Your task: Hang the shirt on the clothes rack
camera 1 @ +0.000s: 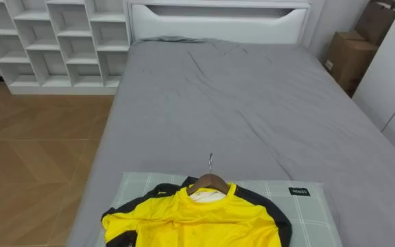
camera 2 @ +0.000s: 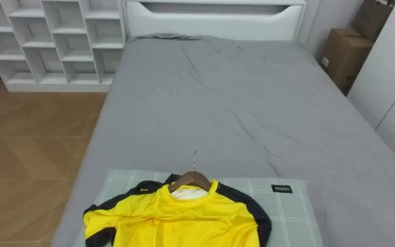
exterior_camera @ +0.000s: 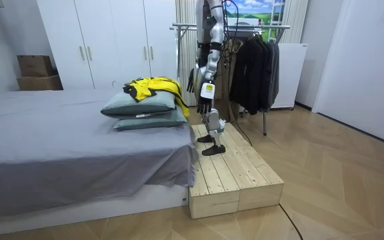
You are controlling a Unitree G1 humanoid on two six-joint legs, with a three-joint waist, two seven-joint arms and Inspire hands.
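Yellow shirt on wooden hanger, lying on the pillow at the bed's end: soft and light, so you grip the stiff hanger; left hand hangs slack and empty, right hand is empty too.

The bed wears a grey sheet, lightly creased, running up to a white headboard. At the near end, opposite the headboard, two grey-green pillows lie stacked flat on the sheet, the upper sitting squarely on the lower. On the upper pillow rests a yellow shirt with dark trim, on a wooden hanger whose hook points toward the headboard.
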